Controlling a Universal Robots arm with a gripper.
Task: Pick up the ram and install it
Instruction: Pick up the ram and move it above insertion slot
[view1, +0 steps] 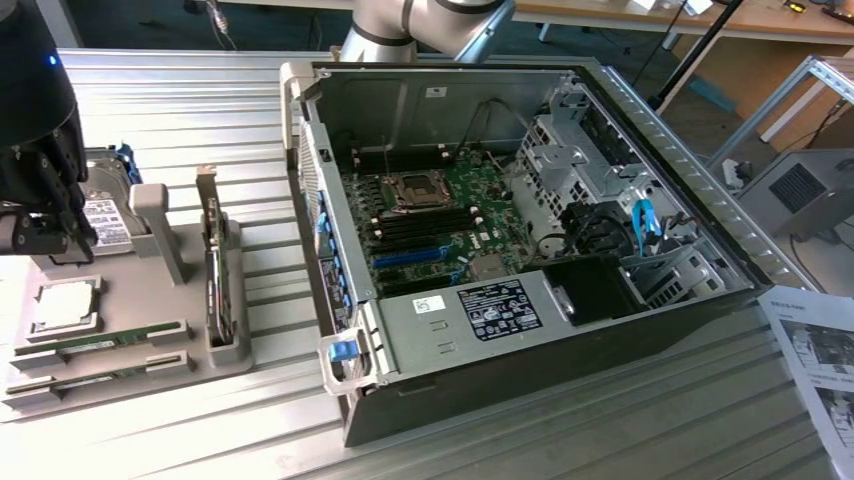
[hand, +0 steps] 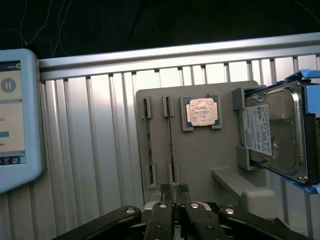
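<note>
Wrist view | jaws narrowly apart, empty (bases cut off) | ram (hand: 170, 145) edge-on in tray (hand: 200, 155), chips unreadable

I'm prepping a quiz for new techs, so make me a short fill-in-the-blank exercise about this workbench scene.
1. The grey tray holds ____ green ram sticks in its slots.
2. On that tray, the square silver processor sits between the ram sticks and the ____.
3. The computer case lies with its side panel off, showing the green ____ inside.

Missing words: two; hard drive; motherboard.
</note>
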